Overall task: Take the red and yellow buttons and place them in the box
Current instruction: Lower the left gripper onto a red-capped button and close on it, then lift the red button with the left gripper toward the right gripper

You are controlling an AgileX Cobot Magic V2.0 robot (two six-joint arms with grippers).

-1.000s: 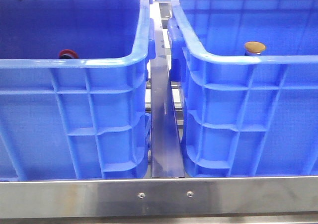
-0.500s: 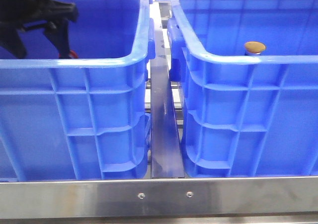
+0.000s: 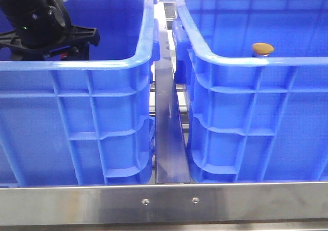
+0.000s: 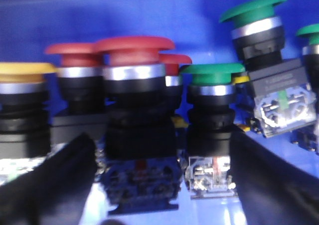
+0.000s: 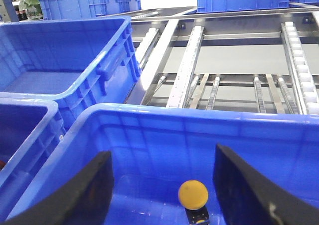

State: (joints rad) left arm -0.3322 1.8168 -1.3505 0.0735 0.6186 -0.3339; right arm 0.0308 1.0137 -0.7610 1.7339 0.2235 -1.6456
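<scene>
My left arm (image 3: 38, 21) reaches down into the left blue crate (image 3: 77, 87); its fingertips are hidden behind the rim. In the left wrist view the left gripper (image 4: 159, 182) is open, with its fingers on either side of a large red button (image 4: 134, 53) and a green button (image 4: 212, 75). Another red button (image 4: 75, 53) and a yellow button (image 4: 22, 70) stand beside them. A yellow-orange button (image 3: 262, 48) stands in the right blue crate (image 3: 256, 113). The right gripper (image 5: 162, 185) is open above that crate, with the yellow-orange button (image 5: 193, 194) between its fingers, well below them.
More green buttons (image 4: 254, 10) lie in the left crate. A metal rail (image 3: 169, 128) runs between the two crates. A steel bar (image 3: 164, 203) fronts the table. Roller tracks (image 5: 299, 60) and more blue crates (image 5: 75, 65) lie beyond the right crate.
My left arm has come down into the left crate and moved right. It now hides the red button that showed over the rim earlier. The yellow-orange button has not moved.
</scene>
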